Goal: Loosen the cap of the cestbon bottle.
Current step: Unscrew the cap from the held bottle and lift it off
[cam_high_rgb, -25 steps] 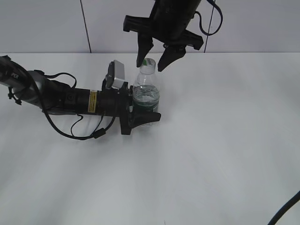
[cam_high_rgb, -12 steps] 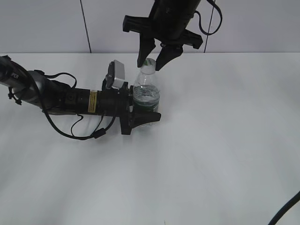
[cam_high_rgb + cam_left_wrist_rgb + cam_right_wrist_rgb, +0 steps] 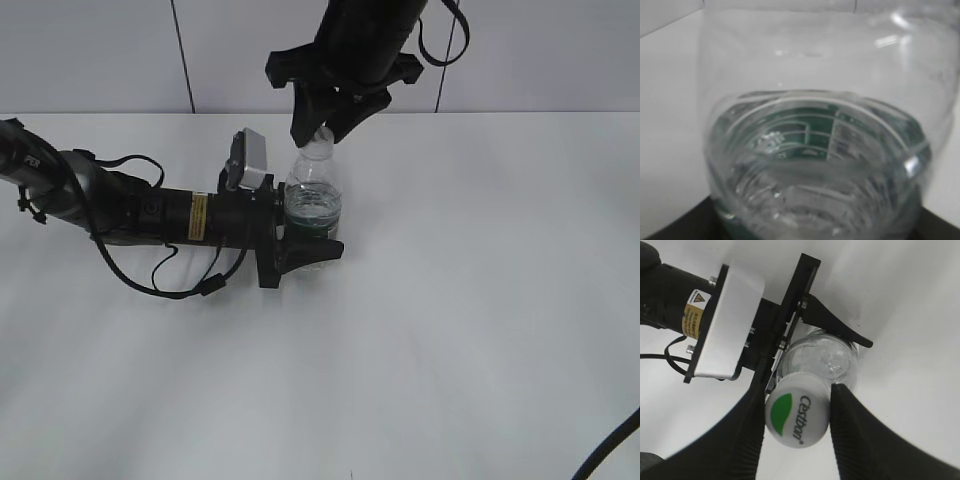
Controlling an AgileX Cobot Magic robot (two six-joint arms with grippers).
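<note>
The cestbon bottle [image 3: 313, 205] stands upright on the white table, clear with a dark green label band. My left gripper [image 3: 300, 245] is shut on its lower body from the left; the left wrist view is filled by the bottle [image 3: 815, 150]. The white cap [image 3: 796, 416] with a green leaf mark and "Cestbon" lettering sits on the neck. My right gripper [image 3: 796, 412] comes from above and its two black fingers press the cap's sides; in the exterior view [image 3: 322, 130] the fingers hide most of the cap.
The white table [image 3: 480, 300] spreads around the bottle, with a grey wall behind. The left arm's cable [image 3: 180, 285] loops on the table at the left. Another black cable [image 3: 610, 445] crosses the lower right corner.
My right gripper's fingers were spread wide on either side of the cap; they have closed in and now clamp it. The left gripper and bottle have not moved.
</note>
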